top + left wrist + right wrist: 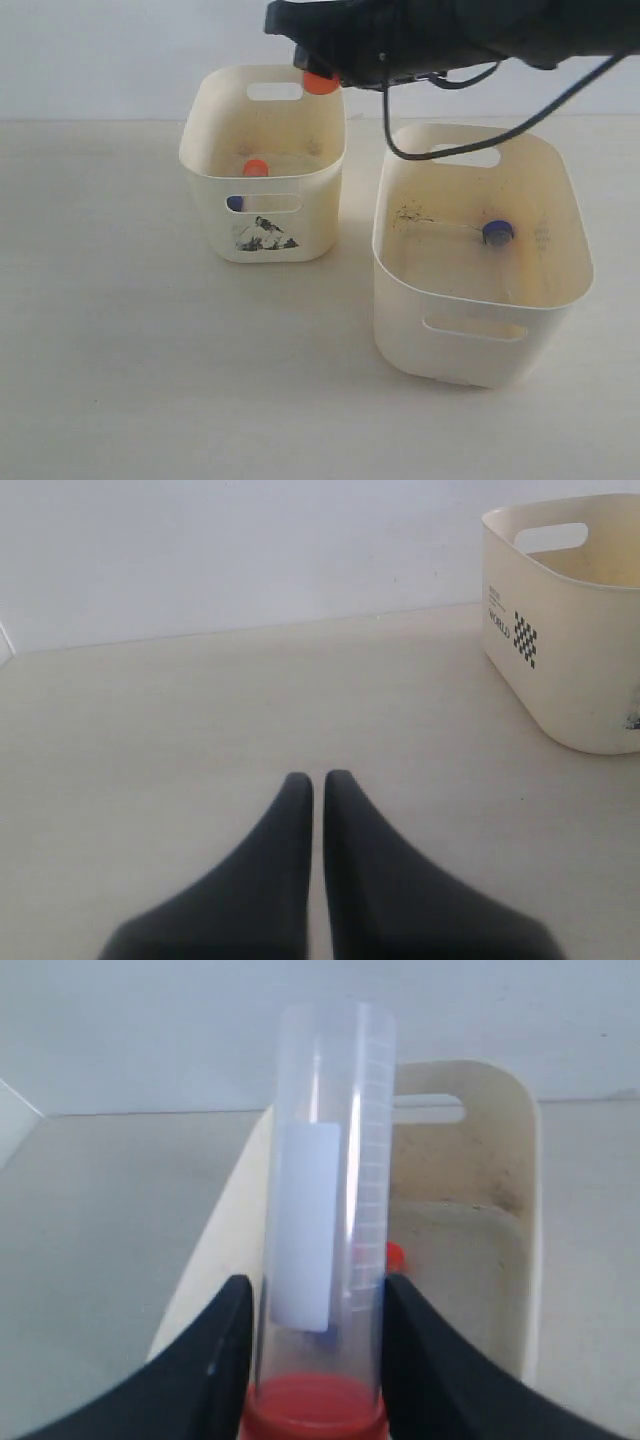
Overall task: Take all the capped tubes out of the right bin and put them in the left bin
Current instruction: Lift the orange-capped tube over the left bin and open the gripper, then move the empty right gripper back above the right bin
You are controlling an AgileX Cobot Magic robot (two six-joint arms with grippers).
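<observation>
My right gripper (pixel 316 1285) is shut on a clear tube (pixel 325 1160) with a white label and an orange-red cap (pixel 315 1407). In the exterior view that cap (pixel 321 82) hangs over the far rim of the left bin (pixel 205 175), the narrow one with the picture sticker. Inside that bin lie an orange-capped tube (pixel 255 168) and a blue-capped one (pixel 235 203), the latter showing through the slot handle. One blue-capped tube (pixel 497 232) lies in the wider right bin (pixel 400 280). My left gripper (pixel 312 777) is shut and empty, well above the table.
The right arm and its black cable (pixel 440 150) stretch across the top of the exterior view, above the right bin. In the left wrist view a cream bin (pixel 570 650) with a checkered sticker stands off to one side of my left gripper.
</observation>
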